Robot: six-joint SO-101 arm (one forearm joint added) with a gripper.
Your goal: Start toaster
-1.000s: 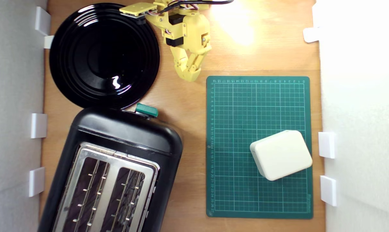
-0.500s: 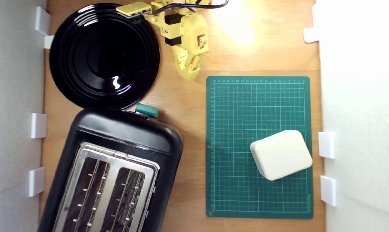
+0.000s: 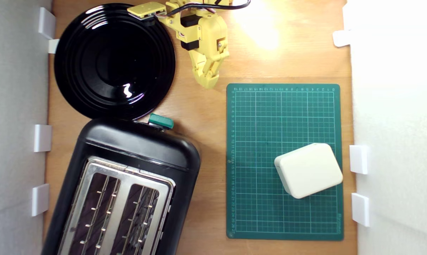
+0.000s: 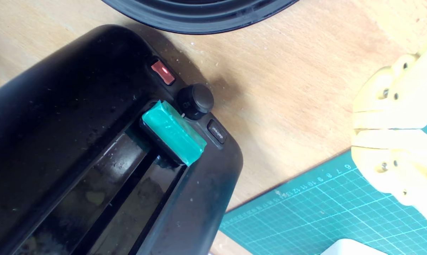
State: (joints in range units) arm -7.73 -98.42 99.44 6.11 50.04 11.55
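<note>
The glossy black toaster [image 3: 128, 184] with a silver two-slot top fills the exterior view's lower left. Its teal lever knob [image 3: 160, 121] juts from the end facing the arm. In the wrist view the toaster [image 4: 75, 124] shows its end face with the teal knob [image 4: 173, 132], a red lit switch [image 4: 163, 72] and a round black dial [image 4: 195, 100]. My yellow gripper [image 3: 207, 84] hangs above the bare wood between plate and mat, well away from the knob. Its fingers [image 4: 390, 134] are pressed together, holding nothing.
A round black plate [image 3: 114, 60] lies beside the arm at the exterior view's upper left, touching the toaster's end. A green cutting mat [image 3: 284, 113] on the right carries a small cream box [image 3: 308, 170]. White walls with clips border both sides.
The gripper closed its fingers and shifted slightly toward the exterior view's left between one second ago and half a second ago. Since then nothing moved.
</note>
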